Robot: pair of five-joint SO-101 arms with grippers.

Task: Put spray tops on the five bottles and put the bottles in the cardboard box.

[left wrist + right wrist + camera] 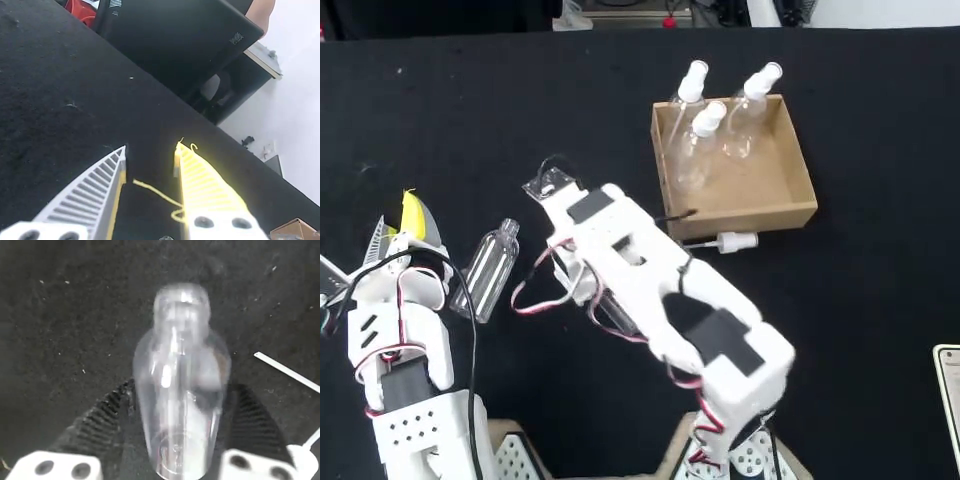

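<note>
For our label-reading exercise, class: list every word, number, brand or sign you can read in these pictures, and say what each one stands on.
No readable text anywhere.
Cardboard box: plain, no print shows.
Boxed bottles, loose bottle, held bottle in the right claw: no labels show.
White card at the right edge of the table: cut off, any marks too small to read.

Your table (pixel 880 330) is under black cloth, flecked with pale lint (pixel 72 105) in the left wrist view. High view, right edge: you have a flat white-bordered item (pixel 948 385), possibly a card, cut off by the frame. Past the far edge sits a small red object (pixel 668 20). Left wrist view: a large dark panel (pixel 170 45) stands behind the table, with a white wall (pixel 295 110) beside it.
</note>
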